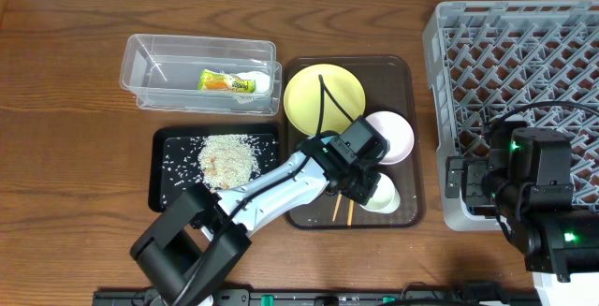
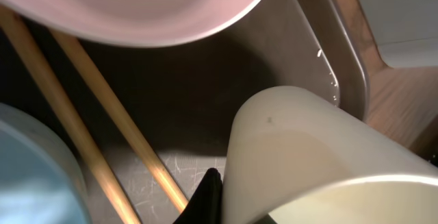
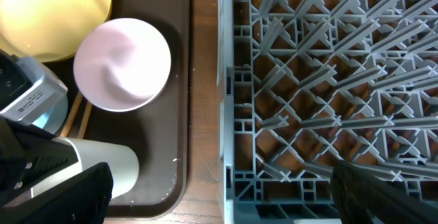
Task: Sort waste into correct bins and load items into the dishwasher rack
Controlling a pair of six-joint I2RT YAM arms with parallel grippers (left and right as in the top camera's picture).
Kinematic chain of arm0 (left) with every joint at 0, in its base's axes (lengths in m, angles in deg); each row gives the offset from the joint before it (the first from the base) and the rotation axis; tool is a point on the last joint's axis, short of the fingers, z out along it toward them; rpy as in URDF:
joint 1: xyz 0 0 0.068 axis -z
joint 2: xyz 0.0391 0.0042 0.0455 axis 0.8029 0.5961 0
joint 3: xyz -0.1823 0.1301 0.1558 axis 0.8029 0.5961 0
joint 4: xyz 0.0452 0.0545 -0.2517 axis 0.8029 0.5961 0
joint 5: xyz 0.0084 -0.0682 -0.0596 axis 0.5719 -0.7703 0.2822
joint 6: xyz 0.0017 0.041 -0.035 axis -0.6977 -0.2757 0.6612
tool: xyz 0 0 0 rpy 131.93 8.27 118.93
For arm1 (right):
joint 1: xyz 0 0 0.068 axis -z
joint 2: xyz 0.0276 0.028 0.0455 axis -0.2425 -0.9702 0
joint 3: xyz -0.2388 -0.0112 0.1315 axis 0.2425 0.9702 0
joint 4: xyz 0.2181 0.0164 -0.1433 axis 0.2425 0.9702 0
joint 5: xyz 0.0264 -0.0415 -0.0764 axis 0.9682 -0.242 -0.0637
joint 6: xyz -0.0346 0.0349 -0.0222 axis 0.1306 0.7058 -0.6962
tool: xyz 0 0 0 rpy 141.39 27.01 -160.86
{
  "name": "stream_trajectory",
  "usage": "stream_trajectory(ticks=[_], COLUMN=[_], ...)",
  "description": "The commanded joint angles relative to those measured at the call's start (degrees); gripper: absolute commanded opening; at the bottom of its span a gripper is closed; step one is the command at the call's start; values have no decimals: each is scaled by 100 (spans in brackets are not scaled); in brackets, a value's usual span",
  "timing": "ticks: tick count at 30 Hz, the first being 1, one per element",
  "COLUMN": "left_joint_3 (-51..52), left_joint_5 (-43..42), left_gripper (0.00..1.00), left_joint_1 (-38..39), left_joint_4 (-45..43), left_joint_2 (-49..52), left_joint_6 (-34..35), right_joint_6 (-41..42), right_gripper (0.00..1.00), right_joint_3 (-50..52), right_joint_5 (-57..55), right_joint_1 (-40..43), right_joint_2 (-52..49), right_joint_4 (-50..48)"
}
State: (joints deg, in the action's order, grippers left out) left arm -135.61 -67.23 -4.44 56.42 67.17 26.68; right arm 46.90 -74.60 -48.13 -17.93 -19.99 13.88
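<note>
Cup seemingly tipped, axis across tray, left end effector clamping it

On brown tray beside grey rack: white bowl, yellow plate, white cup.

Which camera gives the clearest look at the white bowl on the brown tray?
The right wrist view: the white bowl sits whole and uncovered there. Overhead, the left arm hides part of the white bowl. The left wrist view catches only a curved slice of it along the top edge.
</note>
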Motion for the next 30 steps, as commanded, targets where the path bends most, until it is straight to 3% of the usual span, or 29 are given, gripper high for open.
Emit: stream_trajectory(ticks=[1,5,10,16,21,25,30], left_joint_3=[-52,-61,-61,-55,-55,-55,-55], left_joint_5=[-175,-673,-774,-3825,-5652,-6260,-6369], left_gripper=[6,6,6,6,6,6,6], left_joint_1=[-151,-584,-1620,-2898,-2951,-2863,-2782], left_joint_4=[24,122,-39,-1602,-2380,-2378,-2380], left_joint_2=[-321,-1019,-1674,-1379,-951,-826,-826], left_joint_6=[9,66,870,2052,2597,2608,2608], right_joint_6=[39,162,181,-1300,-2177,-2194,-2194], right_gripper=[99,99,99,99,99,99,98], right_joint_3=[-101,-101,-101,-101,-101,-101,-101], right_joint_5=[-68,-83,708,4304,6002,6321,7451], right_joint_1=[-42,-24,55,50,50,50,50], right_joint_2=[9,9,-116,-874,-1578,-2015,-2291], right_joint_4=[-33,-446,-774,-798,-1132,-1919,-2994])
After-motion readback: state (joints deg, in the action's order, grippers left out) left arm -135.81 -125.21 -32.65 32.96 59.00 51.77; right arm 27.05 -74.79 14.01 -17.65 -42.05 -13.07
